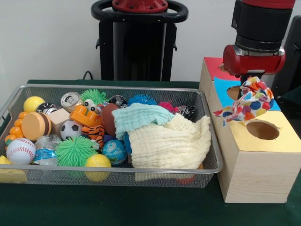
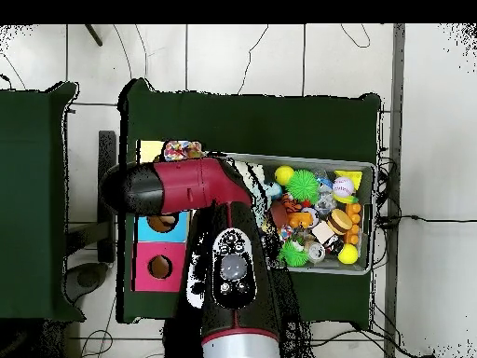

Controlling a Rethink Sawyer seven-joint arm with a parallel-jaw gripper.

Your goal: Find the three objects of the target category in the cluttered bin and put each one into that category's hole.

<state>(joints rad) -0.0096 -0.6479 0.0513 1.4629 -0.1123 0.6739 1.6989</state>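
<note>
We see even, soft indoor light with no glare. Under the mesh bin [image 1: 207, 172] lies only a faint shadow on the counter [image 1: 108, 207].

Table [image 1: 141, 207] has a dark green cover. Two things sit directly on it: a wire mesh bin [image 1: 113, 175] packed with balls, toys and cloths, and just beside it a wooden box [image 1: 251, 176] with round holes in its top, panels coloured yellow, blue and red. In the overhead view bin [image 2: 365, 266] and box [image 2: 160, 268] sit side by side.
</note>
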